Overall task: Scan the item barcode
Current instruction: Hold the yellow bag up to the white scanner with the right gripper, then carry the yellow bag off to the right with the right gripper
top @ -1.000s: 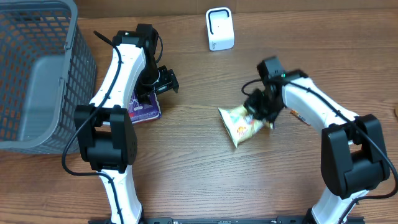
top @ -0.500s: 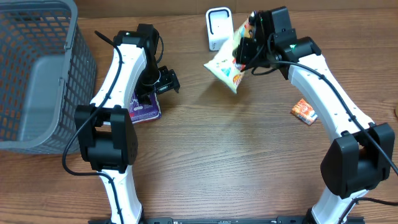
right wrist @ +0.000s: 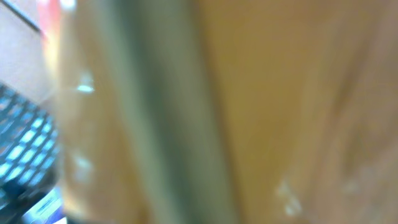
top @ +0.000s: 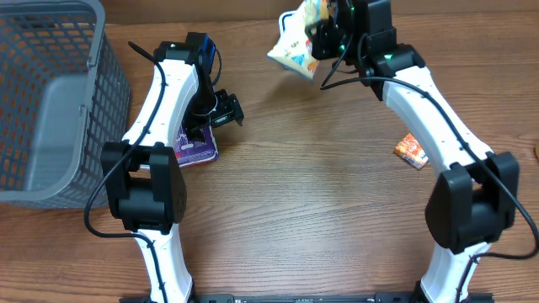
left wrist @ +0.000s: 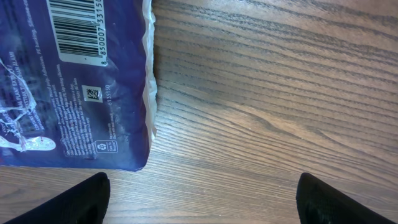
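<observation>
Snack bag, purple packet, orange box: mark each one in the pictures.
snack bag (top: pixel 291 50): overhead view, middle of its printed face.
purple packet (left wrist: pixel 74 93): left wrist view, the printed back below the barcode.
orange box (top: pixel 411 151): overhead view, middle of its top face.

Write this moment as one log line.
right gripper: shut on snack bag, held aloft | left gripper: open, near purple packet

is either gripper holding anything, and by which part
The right gripper is shut on the snack bag, gripping one edge; the rest hangs free. The left gripper is open near the purple packet, holding nothing.
</observation>
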You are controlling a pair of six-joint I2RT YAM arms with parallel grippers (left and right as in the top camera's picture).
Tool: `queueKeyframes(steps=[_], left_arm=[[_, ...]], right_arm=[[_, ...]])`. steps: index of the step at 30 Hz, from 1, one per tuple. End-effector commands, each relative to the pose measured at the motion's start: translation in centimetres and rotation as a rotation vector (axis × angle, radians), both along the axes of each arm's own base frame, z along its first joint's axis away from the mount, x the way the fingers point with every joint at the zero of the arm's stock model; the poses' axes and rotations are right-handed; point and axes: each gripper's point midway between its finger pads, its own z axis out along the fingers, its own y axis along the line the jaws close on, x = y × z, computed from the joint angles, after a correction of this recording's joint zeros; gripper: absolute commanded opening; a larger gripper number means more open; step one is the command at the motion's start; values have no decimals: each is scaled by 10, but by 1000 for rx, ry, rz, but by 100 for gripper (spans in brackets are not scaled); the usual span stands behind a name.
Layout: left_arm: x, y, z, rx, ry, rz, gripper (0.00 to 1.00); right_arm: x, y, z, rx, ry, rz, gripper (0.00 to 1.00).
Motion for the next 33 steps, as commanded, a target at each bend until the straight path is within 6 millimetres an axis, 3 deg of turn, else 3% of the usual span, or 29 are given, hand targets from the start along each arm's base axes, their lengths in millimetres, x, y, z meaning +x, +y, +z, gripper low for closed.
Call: queueKeyframes(steps=[1, 7, 13, 18, 22, 26, 27, 30, 33], left_arm=[[3, -3, 9, -6, -28, -21, 87], [3, -4, 9, -6, -29, -21, 88], [3, -7, 9, -7, -33, -29, 88], [4, -10, 9, -7, -38, -37, 89], [4, -15, 9, -8, -43, -49, 91], [3, -18, 9, -8, -42, -58, 92], [2, -20, 9, -9, -41, -61, 92], [0, -23, 9, -16, -35, -67, 92], [-1, -29, 10, -30, -33, -76, 92]], right_arm=[[25, -1, -1, -62, -94, -56, 4], [54, 5, -35, -45, -146, -82, 4], [61, 6, -51, -49, -149, -92, 4], [65, 2, -40, -19, -147, -111, 4], [72, -8, -16, 45, -126, -156, 4], [77, -45, 26, 85, -110, -237, 4], [77, -69, 43, 111, -92, -289, 4], [72, -129, 68, 166, -31, -419, 4], [60, -196, 76, 164, 27, -539, 4]])
